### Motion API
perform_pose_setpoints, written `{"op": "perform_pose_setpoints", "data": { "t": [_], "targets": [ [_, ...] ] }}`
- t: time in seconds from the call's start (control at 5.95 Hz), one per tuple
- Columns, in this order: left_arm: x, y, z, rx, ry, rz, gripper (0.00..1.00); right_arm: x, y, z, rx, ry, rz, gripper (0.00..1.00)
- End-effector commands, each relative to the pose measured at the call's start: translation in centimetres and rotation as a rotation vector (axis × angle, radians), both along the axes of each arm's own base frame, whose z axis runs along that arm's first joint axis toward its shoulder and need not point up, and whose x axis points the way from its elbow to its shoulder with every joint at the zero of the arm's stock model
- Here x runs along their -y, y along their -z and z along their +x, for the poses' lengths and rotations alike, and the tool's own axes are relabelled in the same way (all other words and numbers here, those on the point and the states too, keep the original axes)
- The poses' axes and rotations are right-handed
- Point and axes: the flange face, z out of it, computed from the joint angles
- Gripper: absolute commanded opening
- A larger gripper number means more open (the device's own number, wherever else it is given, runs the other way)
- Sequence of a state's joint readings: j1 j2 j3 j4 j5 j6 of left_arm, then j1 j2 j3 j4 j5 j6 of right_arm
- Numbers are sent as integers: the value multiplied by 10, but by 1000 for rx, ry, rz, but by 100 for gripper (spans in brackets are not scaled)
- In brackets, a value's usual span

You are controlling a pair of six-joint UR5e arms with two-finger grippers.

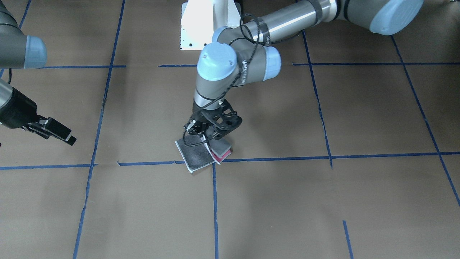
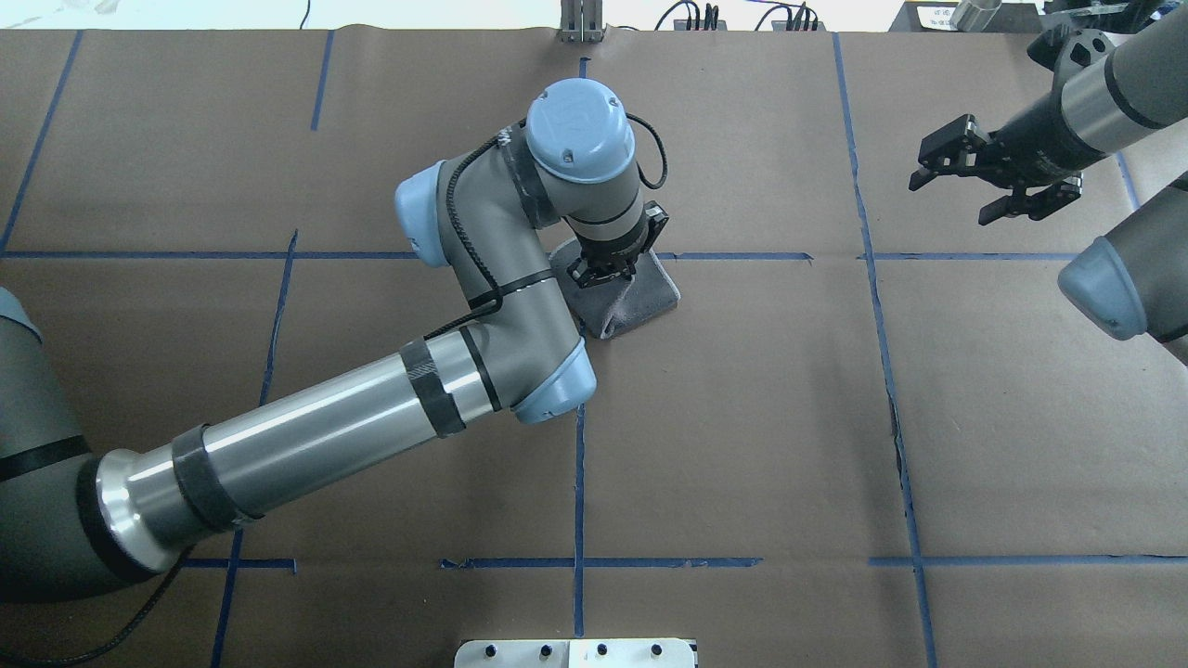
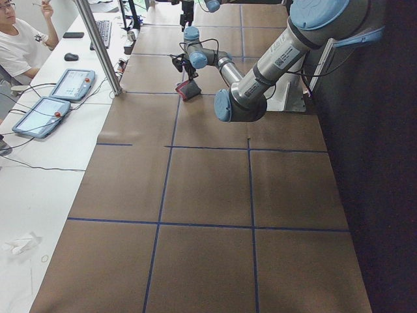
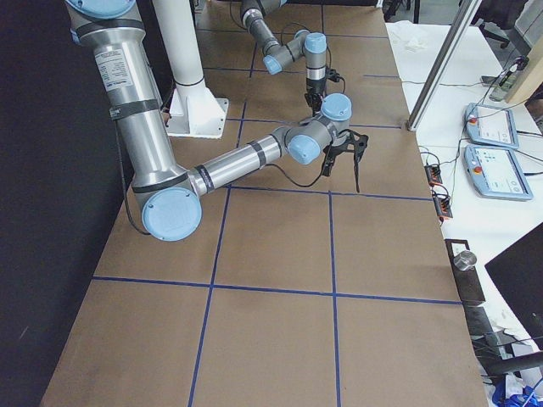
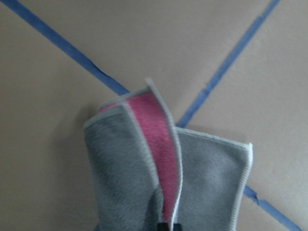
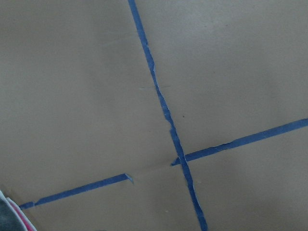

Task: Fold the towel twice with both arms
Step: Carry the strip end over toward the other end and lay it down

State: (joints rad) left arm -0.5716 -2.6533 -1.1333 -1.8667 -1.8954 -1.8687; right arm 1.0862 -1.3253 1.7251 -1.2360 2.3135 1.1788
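The towel (image 1: 197,155) lies folded near the table's middle where blue tape lines cross. Its grey face is outward and a pink-red strip (image 1: 225,155) shows at one side. My left gripper (image 1: 205,139) stands straight over it and is shut on a raised fold of the cloth. In the left wrist view the towel (image 5: 134,173) hangs pinched at the bottom edge, with the pink-red face showing inside the fold. From overhead the towel (image 2: 640,299) peeks out beside the left gripper (image 2: 603,276). My right gripper (image 2: 949,201) is open and empty, held above the table well off to the side.
Brown paper marked with blue tape lines (image 1: 276,158) covers the table. The white base pedestal (image 1: 201,25) stands at the robot's edge. A metal post (image 3: 98,45), tablets (image 3: 68,85) and a seated person (image 3: 19,39) are beside the table on the operators' side.
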Motion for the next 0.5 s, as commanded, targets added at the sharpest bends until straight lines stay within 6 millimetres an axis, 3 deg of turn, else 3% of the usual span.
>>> {"op": "perform_pose_setpoints", "data": {
  "t": [0.0, 0.17, 0.34],
  "targets": [
    [4, 19, 45, -7, 14, 45, 0, -11, -22, 6, -27, 23, 14, 100],
    [4, 16, 56, -16, 20, 63, 4, -13, -27, 7, -32, 25, 9, 100],
    [-2, 13, 65, -17, 38, 91, 79, -13, -27, 7, -32, 25, 10, 100]
  ]
}}
